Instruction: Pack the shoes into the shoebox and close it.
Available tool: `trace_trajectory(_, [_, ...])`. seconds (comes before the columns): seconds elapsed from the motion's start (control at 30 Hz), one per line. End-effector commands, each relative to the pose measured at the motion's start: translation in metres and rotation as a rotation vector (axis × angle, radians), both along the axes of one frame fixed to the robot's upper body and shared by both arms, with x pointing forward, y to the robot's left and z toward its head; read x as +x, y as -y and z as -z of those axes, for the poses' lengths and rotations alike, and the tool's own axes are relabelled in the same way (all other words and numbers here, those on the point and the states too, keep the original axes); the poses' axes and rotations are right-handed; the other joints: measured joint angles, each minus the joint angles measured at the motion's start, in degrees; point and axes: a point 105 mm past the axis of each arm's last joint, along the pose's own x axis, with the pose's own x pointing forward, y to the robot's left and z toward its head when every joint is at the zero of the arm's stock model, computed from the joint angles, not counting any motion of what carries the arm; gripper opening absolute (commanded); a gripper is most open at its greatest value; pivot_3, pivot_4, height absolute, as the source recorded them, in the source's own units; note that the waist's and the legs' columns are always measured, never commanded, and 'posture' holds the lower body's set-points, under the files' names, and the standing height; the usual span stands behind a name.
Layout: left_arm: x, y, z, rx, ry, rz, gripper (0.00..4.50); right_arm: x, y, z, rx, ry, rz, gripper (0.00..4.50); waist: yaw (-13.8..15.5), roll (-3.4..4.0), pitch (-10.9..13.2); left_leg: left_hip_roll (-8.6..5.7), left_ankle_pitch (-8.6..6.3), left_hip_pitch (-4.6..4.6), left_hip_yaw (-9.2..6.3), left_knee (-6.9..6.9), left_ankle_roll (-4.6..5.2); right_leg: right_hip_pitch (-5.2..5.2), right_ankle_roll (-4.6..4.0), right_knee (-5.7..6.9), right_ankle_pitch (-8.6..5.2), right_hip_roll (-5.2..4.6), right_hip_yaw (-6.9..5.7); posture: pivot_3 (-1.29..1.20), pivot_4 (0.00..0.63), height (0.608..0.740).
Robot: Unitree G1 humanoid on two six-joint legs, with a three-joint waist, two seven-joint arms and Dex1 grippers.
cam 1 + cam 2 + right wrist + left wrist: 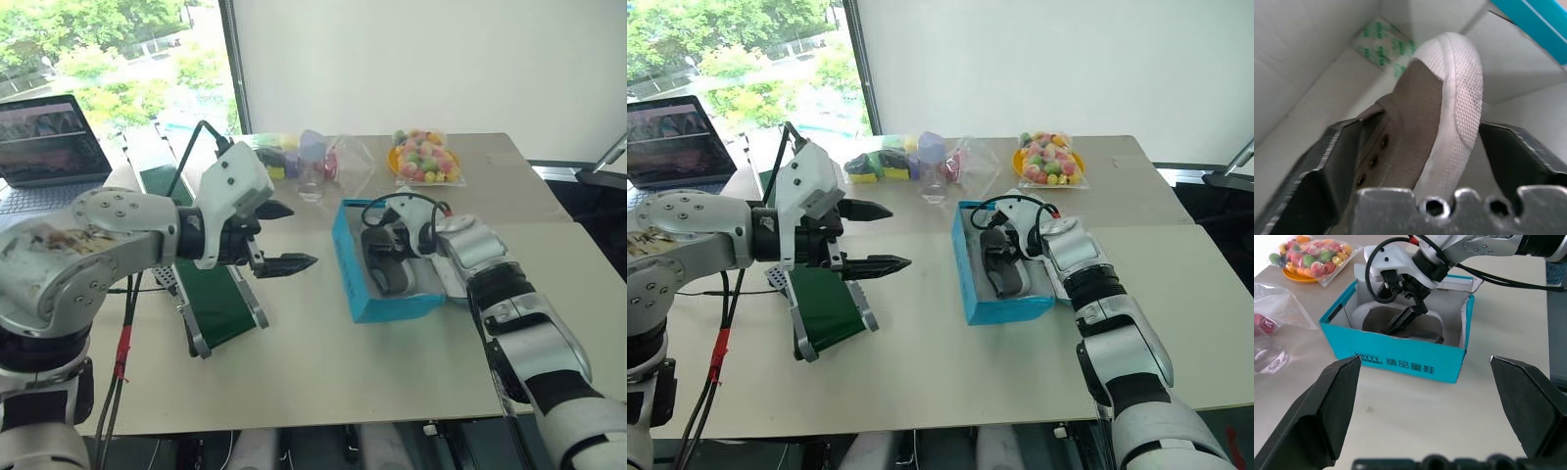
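The turquoise shoebox (392, 308) stands open on the table, right of centre, its lid (456, 286) folded out beneath my right arm. A grey-and-white shoe (1440, 112) lies inside it, toe towards the far end wall. My right gripper (377, 247) reaches down into the box and is open, one finger on each side of the shoe (1415, 330). Whether another shoe lies beside or under this one I cannot tell. My left gripper (299, 235) hangs open and empty in the air left of the box, facing its long printed side (1400, 363).
A long dark green conveyor belt (220, 294) lies under my left hand. A laptop (49, 147) stands at the far left. At the back of the table are a bag of coloured sweets on an orange plate (423, 157), a clear plastic bag (318, 166) and small coloured items (882, 162).
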Motion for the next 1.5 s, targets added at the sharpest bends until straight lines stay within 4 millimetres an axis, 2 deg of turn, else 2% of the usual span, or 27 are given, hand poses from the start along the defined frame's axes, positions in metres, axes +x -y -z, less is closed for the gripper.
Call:
trace_trajectory(0.03, [-0.002,0.0,-0.007,-0.001,0.043,0.01,4.5,0.004,-0.01,-0.058,0.025,0.173,-0.025,4.47,0.0,0.0,0.0,0.01,0.0,-0.01,0.0,0.0,0.0,-0.01,0.08,-0.01,0.05,0.01,0.0,0.0,0.15,0.74])
trace_trajectory(0.17, [0.001,0.0,-0.006,-0.002,0.048,0.0,4.5,-0.009,-0.024,-0.095,0.063,0.238,-0.069,4.47,0.0,0.01,0.0,0.01,0.0,-0.06,-0.01,-0.02,0.0,-0.06,0.11,-0.01,0.05,0.0,-0.01,0.0,0.15,0.74])
trace_trajectory(0.27, [0.005,-0.004,-0.006,-0.011,0.054,-0.03,4.5,-0.02,-0.032,-0.111,0.11,0.259,-0.102,4.47,0.1,0.01,0.0,0.03,-0.01,-0.03,-0.01,-0.02,-0.01,-0.06,0.1,0.0,0.04,0.01,-0.03,0.0,0.15,0.74])
trace_trajectory(0.37, [0.016,-0.014,-0.003,-0.028,0.059,-0.131,4.5,-0.037,-0.045,-0.126,0.274,0.234,-0.193,4.47,0.1,0.01,0.0,0.03,-0.01,-0.01,-0.01,-0.02,-0.01,-0.04,0.04,0.01,0.0,0.01,-0.03,0.0,0.15,0.74])
trace_trajectory(0.47, [0.043,-0.044,0.013,-0.066,0.047,-0.409,4.5,-0.055,-0.056,-0.131,0.331,0.248,-0.347,4.47,0.1,0.01,0.0,0.03,0.0,0.03,0.0,-0.02,0.0,-0.02,0.1,0.04,0.04,0.0,-0.01,0.0,0.15,0.74])
trace_trajectory(0.63, [0.064,-0.078,0.023,-0.111,0.11,-0.695,4.5,-0.076,-0.074,-0.14,0.479,0.24,-0.499,4.47,0.1,0.01,0.0,0.05,0.0,0.05,-0.01,-0.05,-0.01,0.0,0.12,0.04,0.05,0.01,-0.03,0.0,0.15,0.74])
trace_trajectory(0.73, [0.07,-0.092,0.024,-0.184,0.137,-0.852,4.5,-0.077,-0.078,-0.137,0.516,0.228,-0.508,4.47,0.2,-0.01,0.0,0.05,-0.01,0.04,0.0,-0.05,-0.01,0.0,0.14,0.02,0.08,-0.03,-0.02,0.0,0.15,0.74])
trace_trajectory(0.83, [0.072,-0.102,0.016,-0.299,0.178,-0.968,4.5,-0.079,-0.08,-0.131,0.525,0.211,-0.53,4.47,0.4,-0.02,0.0,0.04,-0.01,0.05,0.0,-0.05,-0.02,0.01,0.15,-0.01,0.1,-0.07,-0.02,0.0,0.15,0.74])
trace_trajectory(1.07, [0.074,-0.13,0.012,-0.335,0.265,-1.249,4.5,-0.074,-0.081,-0.125,0.479,0.268,-0.534,4.47,1.0,-0.03,0.0,0.03,-0.07,0.04,0.01,-0.05,-0.11,0.0,0.13,0.01,0.11,-0.08,-0.02,0.0,0.15,0.74])
trace_trajectory(1.27, [0.08,-0.131,0.012,-0.37,0.282,-1.346,4.5,-0.071,-0.09,-0.123,0.487,0.296,-0.556,4.47,1.3,-0.04,0.0,0.03,-0.16,0.04,0.01,-0.05,-0.26,0.01,0.13,0.02,0.13,-0.06,-0.03,0.0,0.15,0.74])
trace_trajectory(1.5, [0.094,-0.129,0.014,-0.371,0.301,-1.38,4.5,-0.065,-0.096,-0.12,0.489,0.305,-0.549,4.47,1.4,-0.04,0.0,0.02,-0.14,0.03,0.01,-0.05,-0.23,0.01,0.12,0.02,0.13,-0.05,-0.03,0.0,0.15,0.74])
